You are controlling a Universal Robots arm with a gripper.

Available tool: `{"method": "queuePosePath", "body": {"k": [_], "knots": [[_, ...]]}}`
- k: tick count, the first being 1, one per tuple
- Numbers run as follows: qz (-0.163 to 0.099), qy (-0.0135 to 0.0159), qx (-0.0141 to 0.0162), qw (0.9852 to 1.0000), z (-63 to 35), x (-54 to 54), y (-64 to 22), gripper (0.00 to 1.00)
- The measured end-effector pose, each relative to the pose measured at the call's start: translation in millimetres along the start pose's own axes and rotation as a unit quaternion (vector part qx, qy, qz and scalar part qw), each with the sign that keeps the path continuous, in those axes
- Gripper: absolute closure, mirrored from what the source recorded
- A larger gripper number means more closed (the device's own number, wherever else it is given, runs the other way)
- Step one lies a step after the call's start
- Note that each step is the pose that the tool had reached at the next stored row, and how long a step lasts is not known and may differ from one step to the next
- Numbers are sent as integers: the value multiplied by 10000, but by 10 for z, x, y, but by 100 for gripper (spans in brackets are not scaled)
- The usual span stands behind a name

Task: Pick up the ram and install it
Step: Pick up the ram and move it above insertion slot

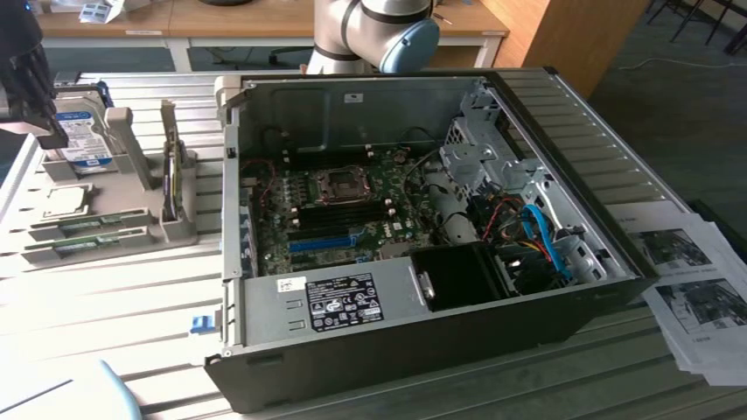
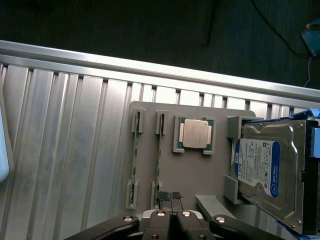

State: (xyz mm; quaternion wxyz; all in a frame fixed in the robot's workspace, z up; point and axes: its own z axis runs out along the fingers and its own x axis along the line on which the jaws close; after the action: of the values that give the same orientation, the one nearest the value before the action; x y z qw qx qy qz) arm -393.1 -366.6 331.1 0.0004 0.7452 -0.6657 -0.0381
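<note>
Jaws pressed together, empty, hovering by end of ram. Ram sits edge-up in grey holder, 9 o'clock of PC case in exterior view. Suggest: spread jaws, centre mid-stick, pinch flat faces, lift straight.

The exterior view looks down at a slant onto the open computer case, the gray parts holder at the exterior view's left, while the wrist view looks straight down, much nearer, onto this same holder.
</note>
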Motion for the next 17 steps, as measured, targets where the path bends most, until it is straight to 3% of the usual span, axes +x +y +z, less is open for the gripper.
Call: {"method": "queuePosePath", "body": {"k": [17], "knots": [[1,0,0,10000,-1,16,2,84]]}}
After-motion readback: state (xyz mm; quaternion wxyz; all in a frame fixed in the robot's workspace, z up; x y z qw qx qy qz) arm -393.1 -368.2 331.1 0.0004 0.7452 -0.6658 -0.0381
